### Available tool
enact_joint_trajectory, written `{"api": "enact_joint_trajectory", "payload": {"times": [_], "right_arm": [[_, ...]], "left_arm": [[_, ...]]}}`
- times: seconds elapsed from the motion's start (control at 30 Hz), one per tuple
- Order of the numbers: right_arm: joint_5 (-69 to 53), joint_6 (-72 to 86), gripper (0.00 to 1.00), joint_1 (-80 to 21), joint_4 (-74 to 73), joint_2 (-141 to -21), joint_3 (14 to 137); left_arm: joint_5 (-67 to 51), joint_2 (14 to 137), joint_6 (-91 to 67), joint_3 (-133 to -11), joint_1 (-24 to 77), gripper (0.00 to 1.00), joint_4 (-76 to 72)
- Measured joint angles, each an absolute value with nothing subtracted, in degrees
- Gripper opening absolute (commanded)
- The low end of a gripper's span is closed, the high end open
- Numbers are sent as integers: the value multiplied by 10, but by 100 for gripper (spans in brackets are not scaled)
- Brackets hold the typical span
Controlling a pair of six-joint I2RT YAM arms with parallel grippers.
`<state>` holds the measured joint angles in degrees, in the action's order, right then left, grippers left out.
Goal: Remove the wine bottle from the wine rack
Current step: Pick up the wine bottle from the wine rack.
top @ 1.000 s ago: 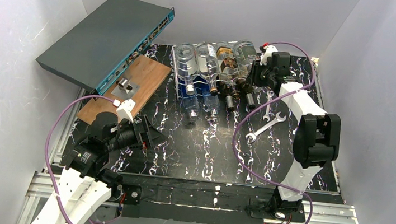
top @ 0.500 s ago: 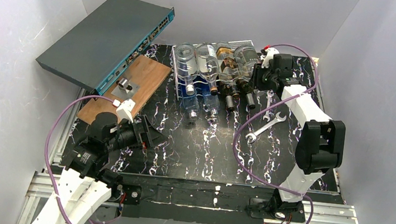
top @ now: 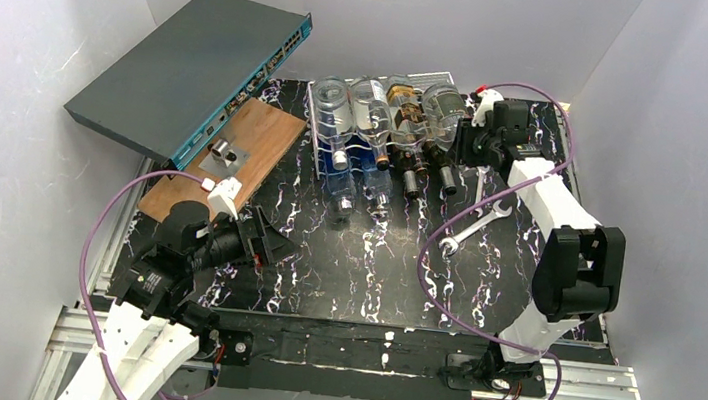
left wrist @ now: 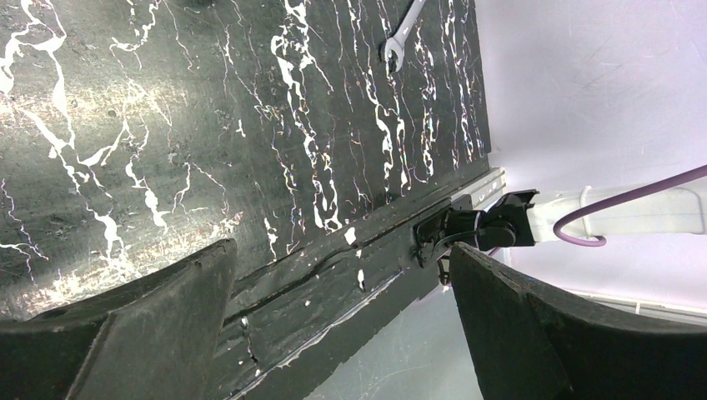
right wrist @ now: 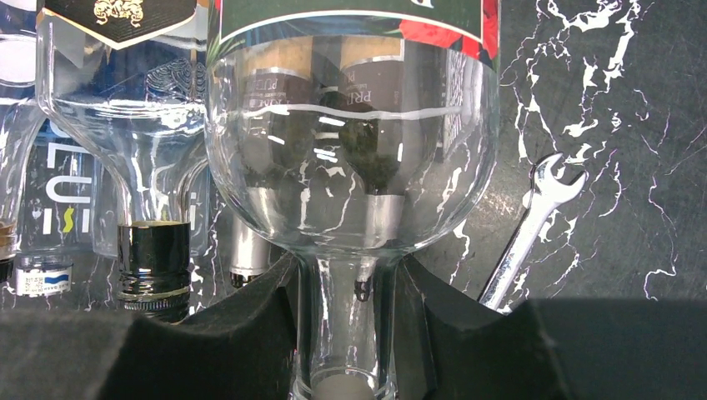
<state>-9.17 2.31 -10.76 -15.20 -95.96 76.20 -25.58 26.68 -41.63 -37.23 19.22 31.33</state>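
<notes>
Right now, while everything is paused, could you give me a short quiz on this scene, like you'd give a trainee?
1. True or false: the left hand is shut.
2. Where does the right hand grip the clear wine bottle? A neck, B base, C label.
3. Which tool lies on the table to the right of the wine rack?
Key: 1 false, it is open. 2 A. 3 the wrench.
</notes>
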Motion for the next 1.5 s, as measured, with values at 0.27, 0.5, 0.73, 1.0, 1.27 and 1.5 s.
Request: {"api": "enact_joint_trajectory", "payload": {"times": [0.27,0.5,0.73,1.0,1.27,1.5], "right_arm": [[-93,21,1,-104,-160,-945,759],[-91,21,1,-89,-165,-913,752],[-92,22,1,-83,-173,-897,751],[-107,22,1,-83,-205,-849,751],[-138,25,1,-83,-237,-808,751],[-157,24,1,-83,-279,-775,751]], "left_arm": [[-260,265,-412,-372,192,98,314],[-263,265,-409,-372,192,98,314],[-270,270,-401,-372,192,98,314],[-287,286,-386,-384,192,98,316],[-299,292,-378,-396,192,98,315],[-305,295,-375,-406,192,98,315]]}}
